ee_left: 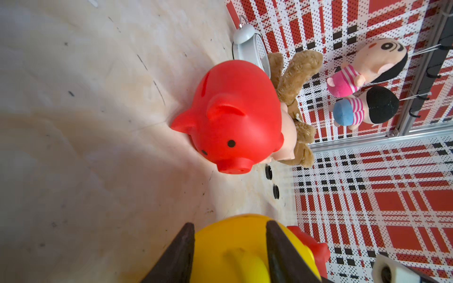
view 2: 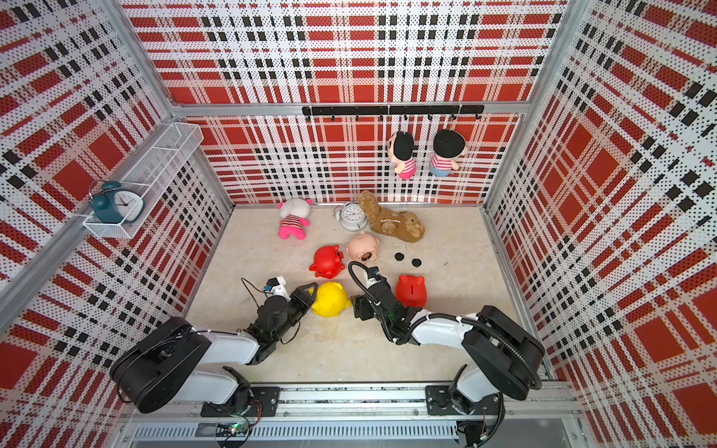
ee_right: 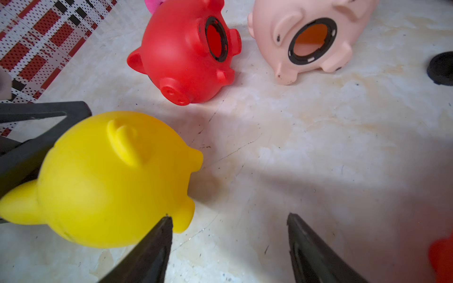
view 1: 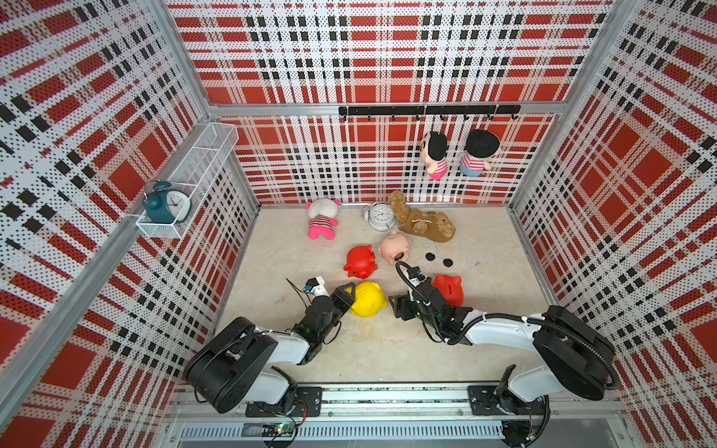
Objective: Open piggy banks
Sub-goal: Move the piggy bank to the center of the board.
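With your left end effector (ee_left: 230, 227) clamped on the yellow piggy bank (view 1: 368, 300) at the tabletop's (view 1: 388, 349) front centre, next bring the gaping, empty right end effector (ee_right: 229, 216) to its unseen belly plug.

In both top views you have bare floor across the lower middle of the frame, below the yellow pig (view 1: 366, 299), and a wide clear strip down the right side past the loose black plugs (view 1: 430, 256). At centre the opened red pig (view 1: 360, 262), pale pink pig (view 1: 395, 250) and upright red pig (view 1: 450, 289) leave you only narrow gaps. The striped plush (view 1: 322, 219), white clock (view 1: 382, 217) and brown plush dog (view 1: 421, 223) block the upper middle along the back wall.
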Robot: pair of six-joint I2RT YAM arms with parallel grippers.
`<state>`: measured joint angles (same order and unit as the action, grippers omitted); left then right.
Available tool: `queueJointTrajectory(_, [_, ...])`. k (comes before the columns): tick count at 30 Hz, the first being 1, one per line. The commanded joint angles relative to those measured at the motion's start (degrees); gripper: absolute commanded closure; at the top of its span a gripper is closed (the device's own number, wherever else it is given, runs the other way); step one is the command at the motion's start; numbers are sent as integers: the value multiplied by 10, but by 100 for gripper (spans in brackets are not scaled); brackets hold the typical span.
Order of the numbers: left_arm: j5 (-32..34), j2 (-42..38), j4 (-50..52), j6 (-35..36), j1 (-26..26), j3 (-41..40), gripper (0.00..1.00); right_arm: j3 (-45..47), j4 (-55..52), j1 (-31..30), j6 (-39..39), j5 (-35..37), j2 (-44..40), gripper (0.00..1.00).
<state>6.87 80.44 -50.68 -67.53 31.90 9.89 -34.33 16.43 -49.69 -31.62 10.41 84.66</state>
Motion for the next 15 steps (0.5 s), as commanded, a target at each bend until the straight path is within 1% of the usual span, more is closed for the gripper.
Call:
queueJointTrajectory(1, [-22, 3, 73, -4, -16, -12, 49, -20, 41, 3, 15, -34, 14, 25])
queueJointTrajectory(4, [-27, 3, 77, -2, -22, -11, 48, -28, 65, 3, 13, -68, 25, 26])
queueJointTrajectory(9, [-29, 2, 84, 0, -26, -11, 45, -40, 83, 2, 4, -87, 49, 26])
queueJointTrajectory(11, [-30, -5, 91, 1, -28, -11, 40, -42, 80, 2, 5, -85, 51, 26])
queueJointTrajectory(15, [-29, -44, 139, 21, -43, -4, 20, -34, 63, 2, 14, -62, 27, 26])
